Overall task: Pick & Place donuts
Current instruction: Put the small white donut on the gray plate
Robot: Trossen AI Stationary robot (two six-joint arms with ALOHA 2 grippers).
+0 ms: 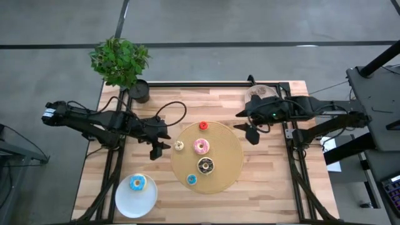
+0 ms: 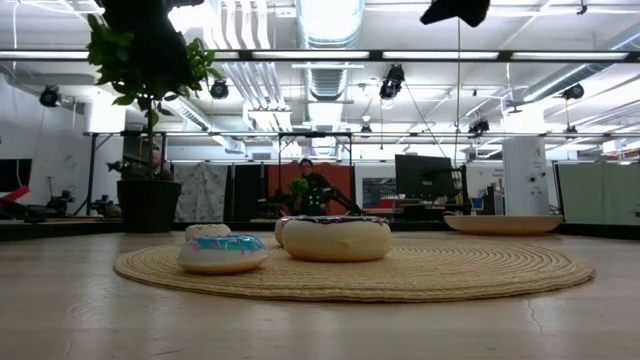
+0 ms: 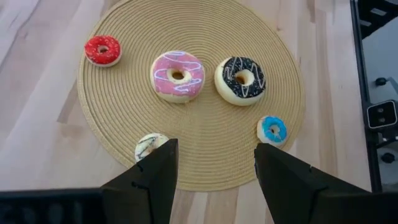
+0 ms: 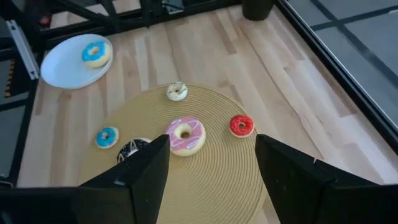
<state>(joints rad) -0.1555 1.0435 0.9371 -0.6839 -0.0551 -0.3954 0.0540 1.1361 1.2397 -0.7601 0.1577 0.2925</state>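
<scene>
Left pincer (image 3: 211, 180) partly open, empty, above cream donut (image 3: 148, 146) (right pincer (image 4: 211, 174) likewise).

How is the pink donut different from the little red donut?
The pink donut is bigger than the red donut. The pink donut has white squiggly lines on its icing, and the red donut's icing looks plain. The pink donut sits near the middle of the round woven mat, while the red donut sits close to the mat's edge. Both are rings with a hole, lying flat on the mat.
</scene>
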